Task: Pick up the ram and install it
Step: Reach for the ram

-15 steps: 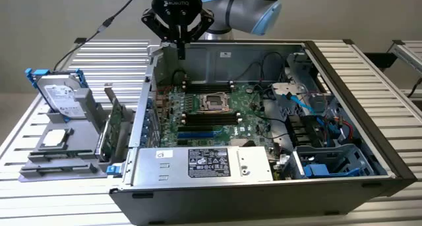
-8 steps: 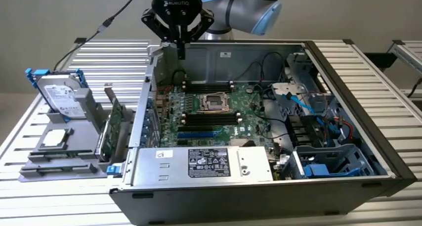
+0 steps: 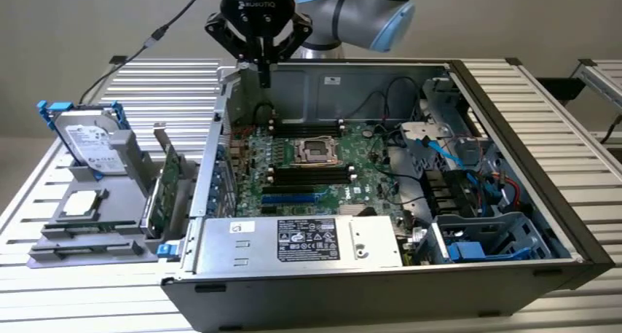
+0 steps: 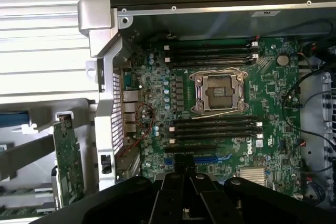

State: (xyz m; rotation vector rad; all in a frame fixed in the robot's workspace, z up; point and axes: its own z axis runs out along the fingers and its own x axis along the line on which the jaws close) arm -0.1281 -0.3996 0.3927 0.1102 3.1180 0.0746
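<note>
- The jaws are pressed together. In the exterior view the gripper (image 3: 262,76) points straight down and hangs just above the back corner of the computer case (image 3: 369,296), on the exterior view's left.
- In the wrist view the gripper (image 4: 184,162) is a dark mass with its closed tips over the motherboard (image 4: 273,87), near the blue slot. I cannot make out anything green between the tips.
- Looking down, the wrist view shows the processor socket (image 4: 219,92) with a bank of black memory slots (image 4: 212,53) on one side and a second bank on the other. In the exterior view the socket (image 3: 316,149) appears small and the slots read as dark bars.
- The exterior view shows the arm (image 3: 360,9) above the case and a grey power supply (image 3: 301,240) along the case's near side.
- Outside the case, on the exterior view's left, a grey holder (image 3: 87,234) stands on the slatted table (image 3: 544,85). It carries a hard drive (image 3: 87,140) with blue rails and an upright green expansion card (image 3: 170,176).
- The wrist view shows that card (image 4: 66,156) edge-on. Beyond it a thin green strip lies in the holder, seemingly the ram (image 4: 21,212), well apart from the jaws; I cannot tell for certain.
</note>
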